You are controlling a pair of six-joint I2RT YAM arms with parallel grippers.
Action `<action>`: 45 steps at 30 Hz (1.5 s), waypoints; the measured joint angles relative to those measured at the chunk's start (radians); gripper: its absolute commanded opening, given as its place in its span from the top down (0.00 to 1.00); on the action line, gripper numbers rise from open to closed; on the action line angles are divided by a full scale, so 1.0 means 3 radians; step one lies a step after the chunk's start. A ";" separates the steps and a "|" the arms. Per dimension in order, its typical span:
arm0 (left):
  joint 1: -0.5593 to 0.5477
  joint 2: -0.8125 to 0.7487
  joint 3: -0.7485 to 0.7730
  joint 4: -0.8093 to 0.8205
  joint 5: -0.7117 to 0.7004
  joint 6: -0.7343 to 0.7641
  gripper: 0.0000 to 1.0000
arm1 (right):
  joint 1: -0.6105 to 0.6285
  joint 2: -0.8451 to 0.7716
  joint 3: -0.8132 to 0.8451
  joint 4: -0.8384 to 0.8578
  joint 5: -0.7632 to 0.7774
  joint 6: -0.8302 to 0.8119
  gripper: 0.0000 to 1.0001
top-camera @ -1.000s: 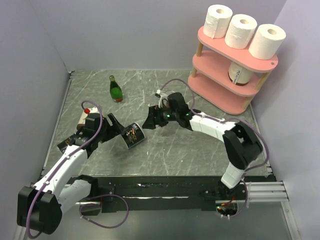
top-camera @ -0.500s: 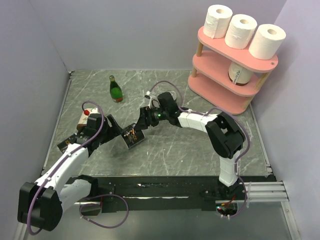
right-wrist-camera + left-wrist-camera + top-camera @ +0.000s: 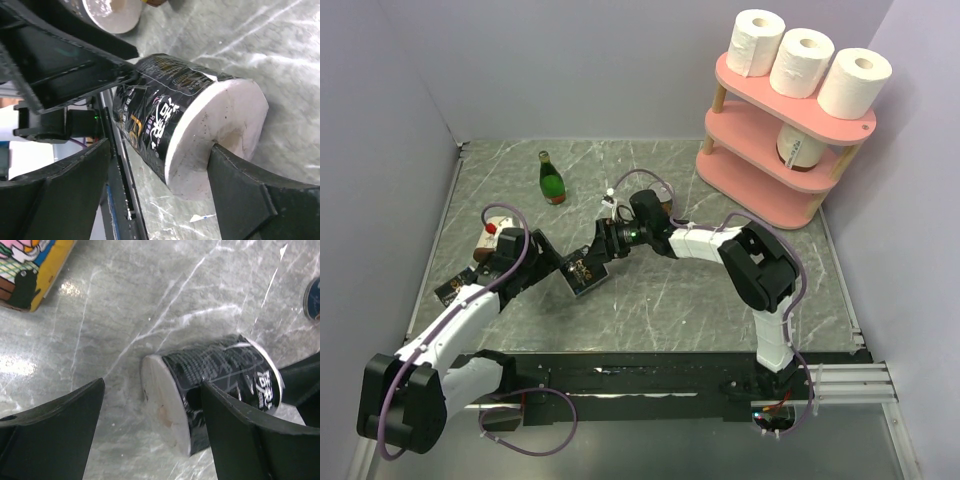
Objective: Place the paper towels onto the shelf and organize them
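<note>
Three white paper towels (image 3: 757,42) (image 3: 801,62) (image 3: 854,82) stand in a row on the top board of the pink shelf (image 3: 745,128) at the back right. Both grippers are far from them, at mid-table, around a black-wrapped roll (image 3: 585,272) lying on its side. My left gripper (image 3: 554,263) is open at its left end, and only the roll's end shows between the fingers of my left gripper (image 3: 152,390). My right gripper (image 3: 601,247) is open and straddles the other end; in its wrist view the roll (image 3: 165,105) sits between the fingers of my right gripper (image 3: 161,150).
A white roll (image 3: 800,148) stands on the shelf's middle board. A green bottle (image 3: 552,178) stands at the back left. A red-capped item (image 3: 488,236) and another black-wrapped roll (image 3: 450,291) lie by the left arm. Walls close in the table on three sides.
My right gripper has moved left across the table and now straddles the black-wrapped roll. My left arm has shifted slightly. The paper towels on the shelf have not moved.
</note>
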 measured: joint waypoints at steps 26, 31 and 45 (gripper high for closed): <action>0.0000 0.0078 0.0458 -0.0402 -0.0205 0.0014 0.08 | -0.0001 -0.0098 -0.0256 0.0294 -0.0042 0.0103 0.69; 0.0000 0.0076 0.1199 -0.0571 -0.0365 0.0267 0.05 | -0.0001 -0.0561 -0.0352 -0.0380 0.0389 -0.0343 0.69; -0.0010 0.0000 0.1489 -0.0352 -0.0657 0.1036 0.04 | 0.0003 -0.2066 -0.0341 -0.2859 0.2525 -0.1924 0.66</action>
